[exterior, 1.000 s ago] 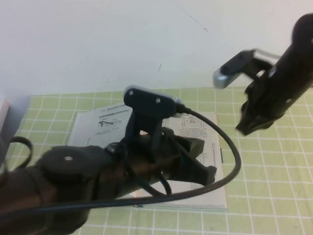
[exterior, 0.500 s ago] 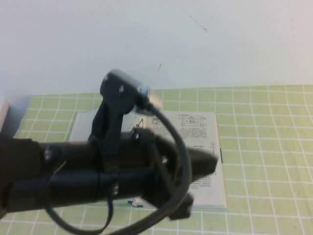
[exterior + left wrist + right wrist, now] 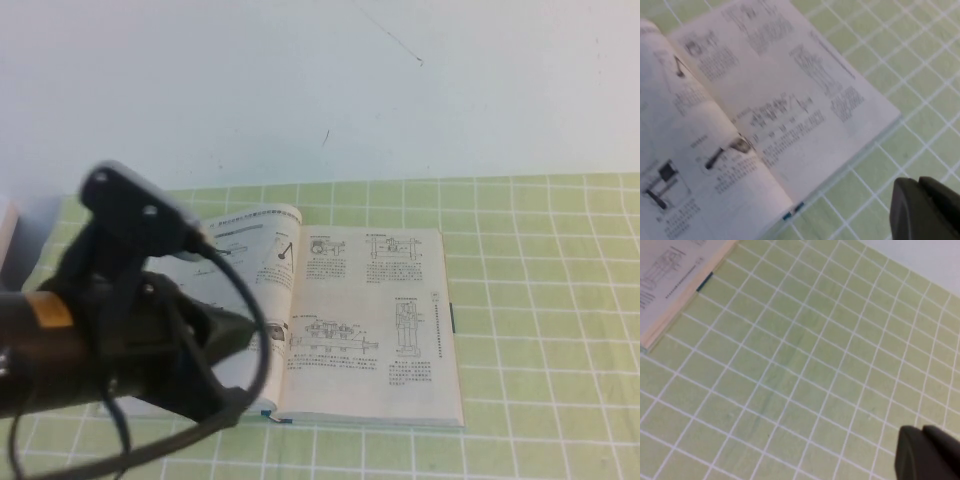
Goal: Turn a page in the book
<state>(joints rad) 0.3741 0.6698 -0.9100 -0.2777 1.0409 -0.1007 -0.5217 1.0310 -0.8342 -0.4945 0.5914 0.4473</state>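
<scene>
**Left side.** The left arm fills the lower left of the high view. It has drawn back leftward since half a second ago, when it lay across the middle of the book (image 3: 372,325). The left gripper (image 3: 225,350) hangs over the book's left-hand half. From the left wrist view only a dark tip of it (image 3: 922,212) shows at the frame edge, so whether it is open or closed cannot be told, and nothing can be seen held in it. A black cable (image 3: 262,330) loops in front of it. At the far left edge a pale object (image 3: 5,240) is cut off and unidentifiable.

**Centre.** The book lies open and flat on the green grid mat (image 3: 540,300), with its spine running away from the robot. The page (image 3: 250,245) sits just left of the spine. Its far edge is slightly arched, and its lower part is hidden behind the arm. The right-hand half, largely hidden earlier, is now uncovered and shows framed line drawings. The text is too small to read.

**Right side.** The right arm, visible at the upper right a second ago, has left the high view. The right gripper (image 3: 927,455) appears only as a dark tip in its own wrist view. It is over bare mat, well apart from the book's corner (image 3: 670,285), and its opening cannot be told.
</scene>
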